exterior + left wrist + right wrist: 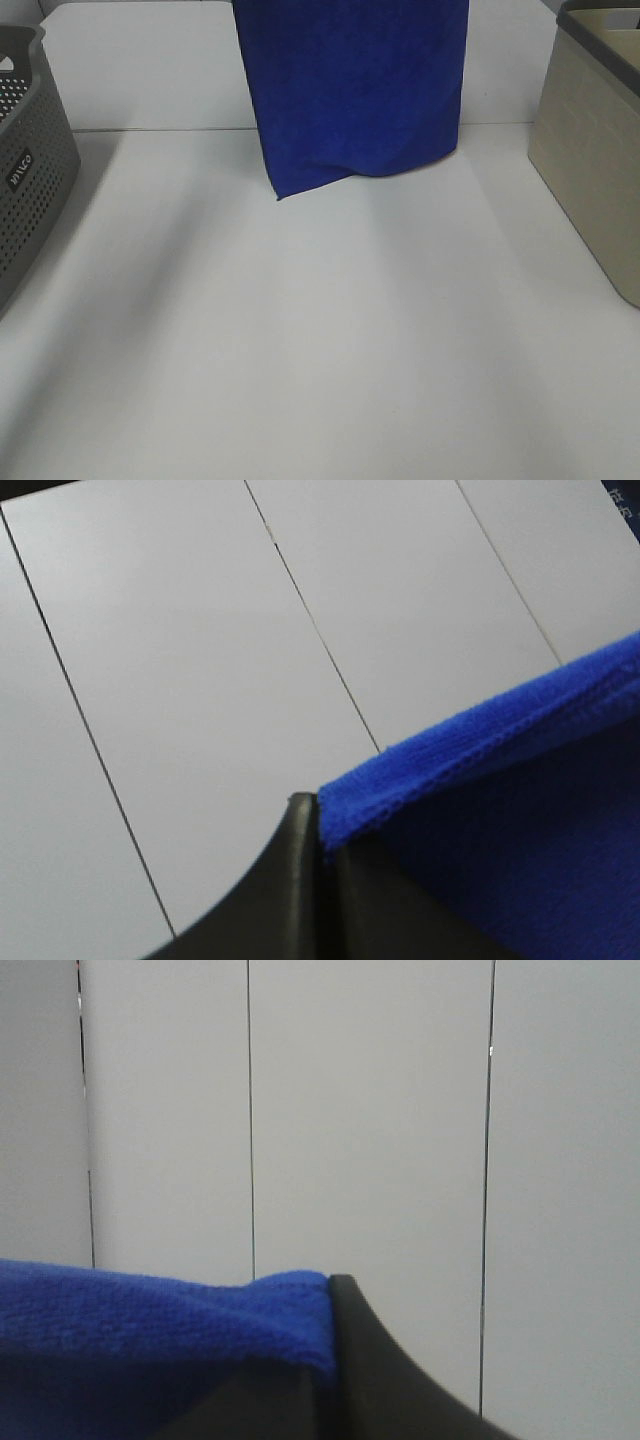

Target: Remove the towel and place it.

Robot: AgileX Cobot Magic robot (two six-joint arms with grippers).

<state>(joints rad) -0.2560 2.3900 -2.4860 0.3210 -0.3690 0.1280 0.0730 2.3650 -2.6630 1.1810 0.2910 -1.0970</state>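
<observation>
From my end: towel (355, 90) hangs spread over surface (320, 350), between grey basket (30, 180) and beige basket (590, 150). Left pincer (318, 825) clenched on one top corner, right pincer (325, 1370) clenched on other. Can't tell if bottom touches.

The left tool (318, 810) and the right tool (328, 1365) are both matte black, with smooth curved outer edges tapering to narrow tips.
</observation>
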